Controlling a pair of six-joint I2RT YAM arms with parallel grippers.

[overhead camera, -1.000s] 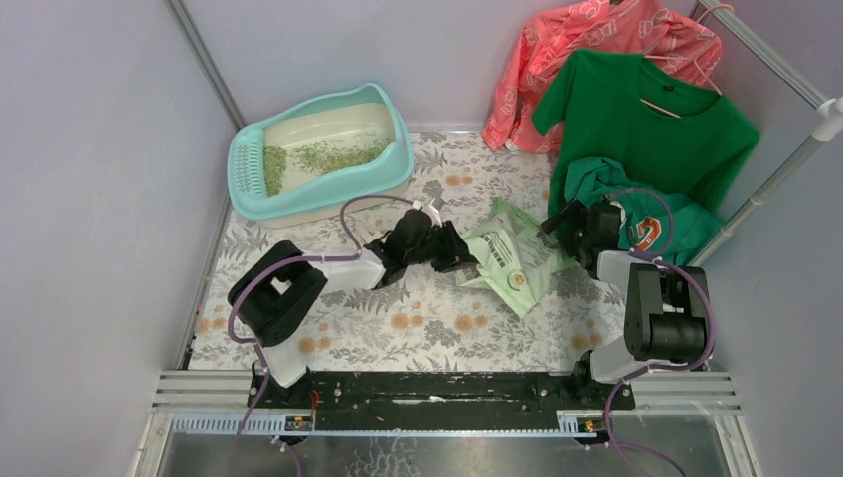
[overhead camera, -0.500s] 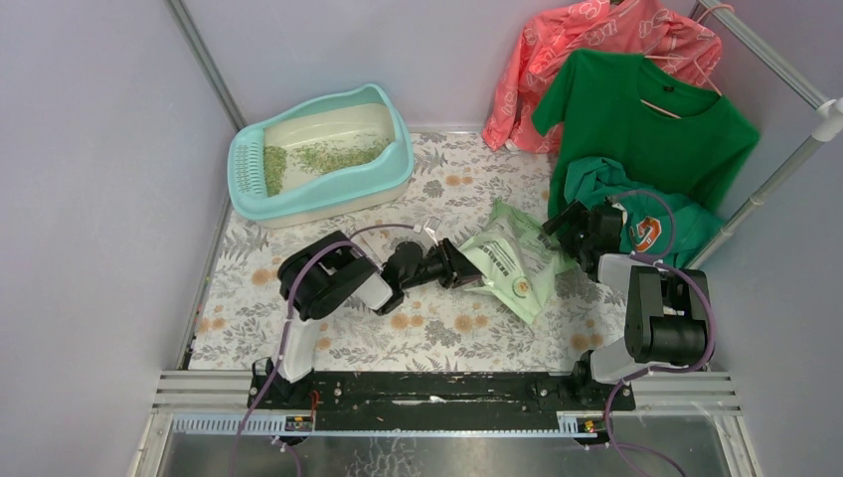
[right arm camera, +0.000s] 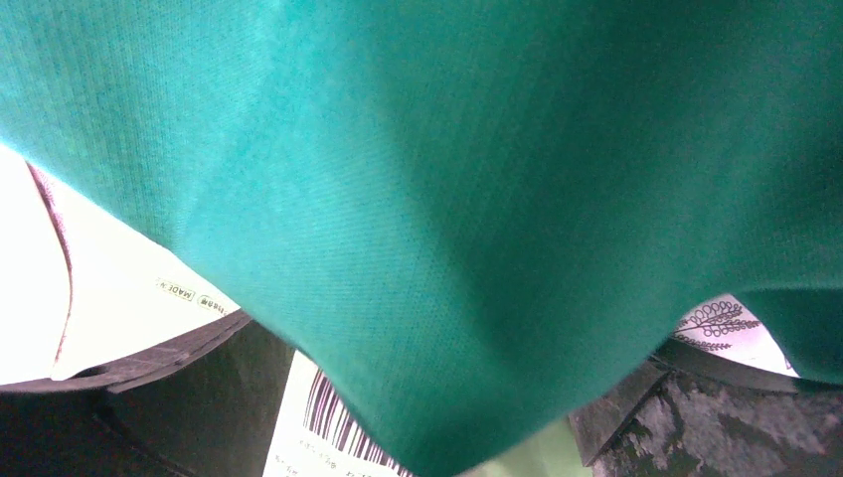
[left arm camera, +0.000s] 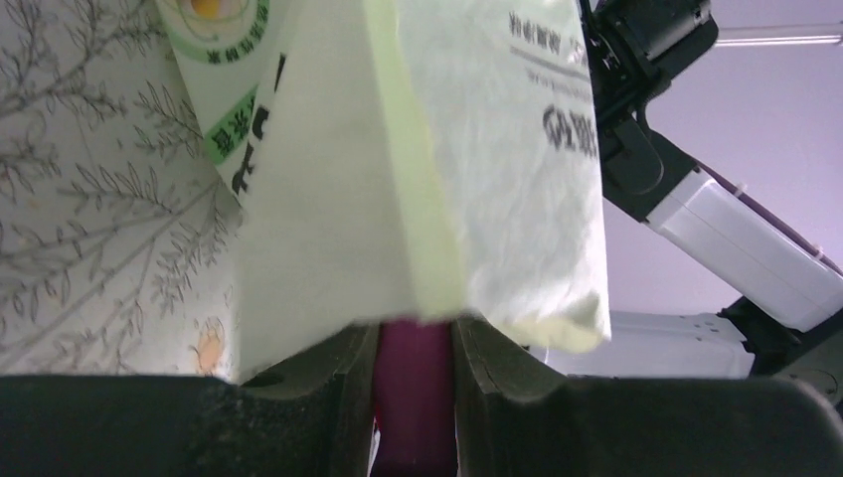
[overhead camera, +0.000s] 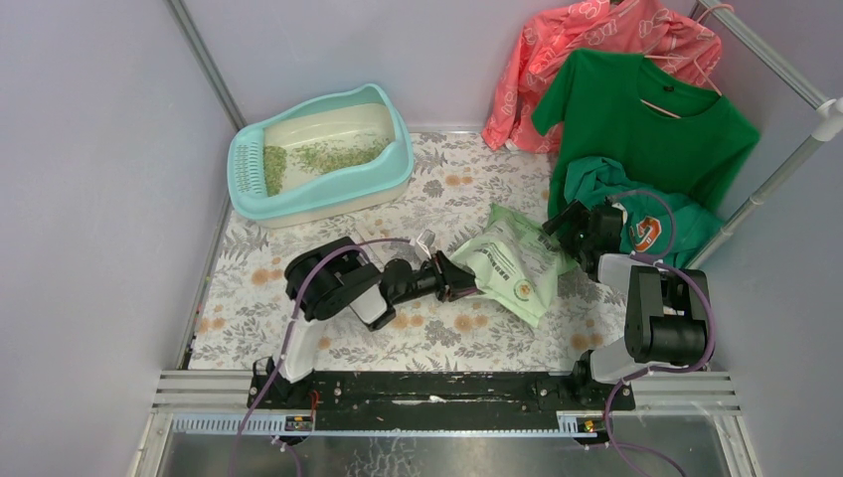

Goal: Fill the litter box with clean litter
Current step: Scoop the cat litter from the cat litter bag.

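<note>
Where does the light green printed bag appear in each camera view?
Top external: bag lies centre-right in the picture.
Left wrist: bag fills the upper middle.
Right wrist: apparently only a barcode strip at the bottom edge, under teal cloth.
Shared landmark: floral table cover.

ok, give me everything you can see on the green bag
The bag is pale green, crinkled plastic-looking film with dark print, a round logo and a barcode label. It lies slumped on the floral table cover between the arms. The left claw meets its left edge, gripping the bag itself. The right claw, open, is at its far right corner. Contents not visible.
</note>
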